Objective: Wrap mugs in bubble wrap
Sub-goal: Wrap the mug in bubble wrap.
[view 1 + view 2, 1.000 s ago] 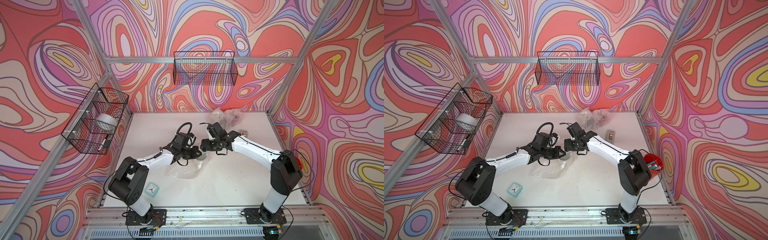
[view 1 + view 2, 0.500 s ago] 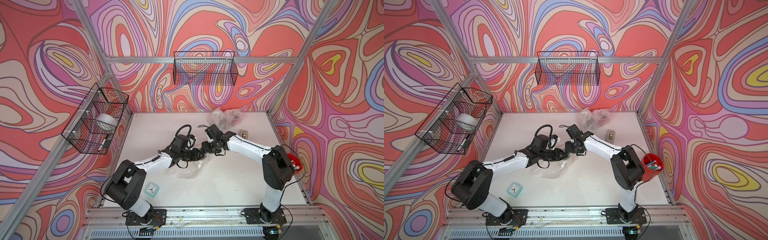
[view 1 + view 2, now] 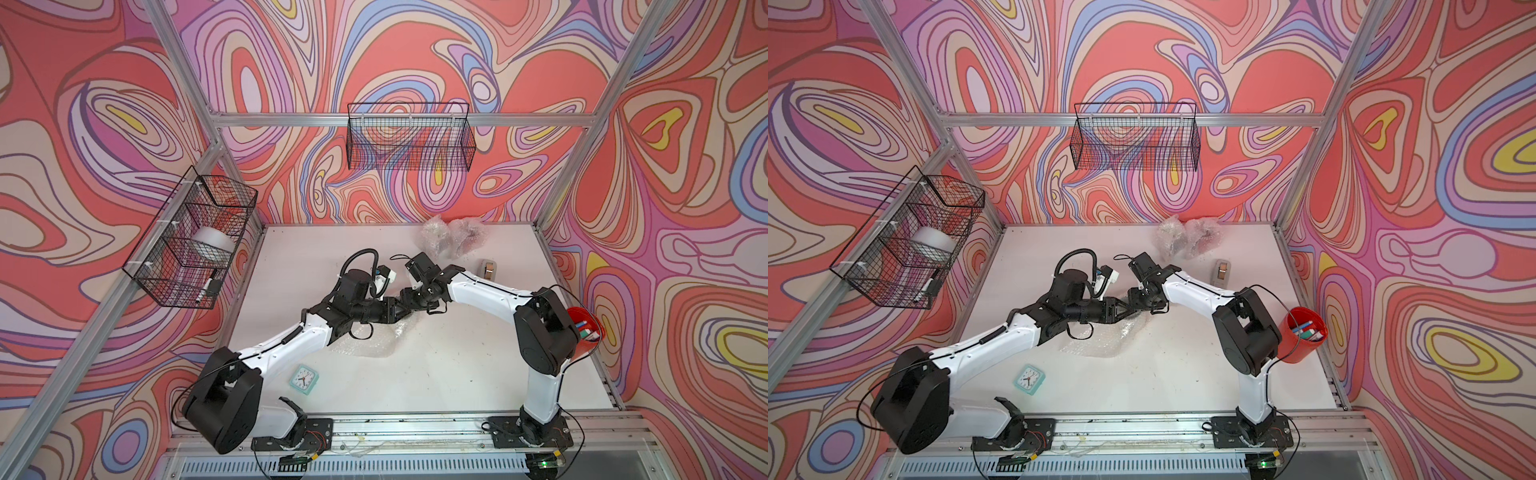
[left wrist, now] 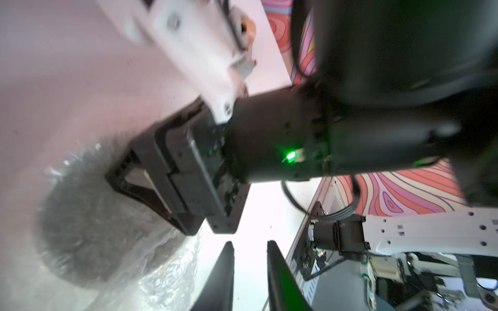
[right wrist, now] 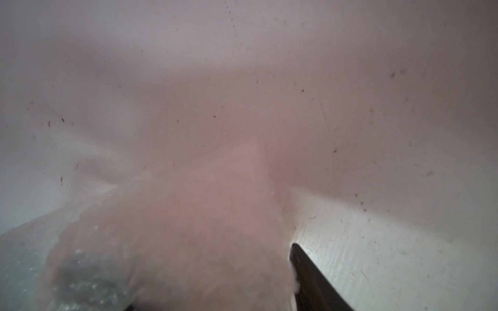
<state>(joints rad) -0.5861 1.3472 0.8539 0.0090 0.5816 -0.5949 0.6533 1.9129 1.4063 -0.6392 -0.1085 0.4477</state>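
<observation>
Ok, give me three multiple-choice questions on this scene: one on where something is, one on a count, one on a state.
1. Where on the table is the teal clock? A back edge; B front half; C dead centre.
2. How many bubble-wrapped bundles sit at the back edge? A one; B four; C two.
3. How is the left claw? A open, holding nothing; B shut on a mug; C out of every view.

Answers: 1 B, both top views show the clock lying towards the front. 2 C, two bundles sit side by side in both top views. 3 A, the left wrist view shows bare table between its fingers.
</observation>
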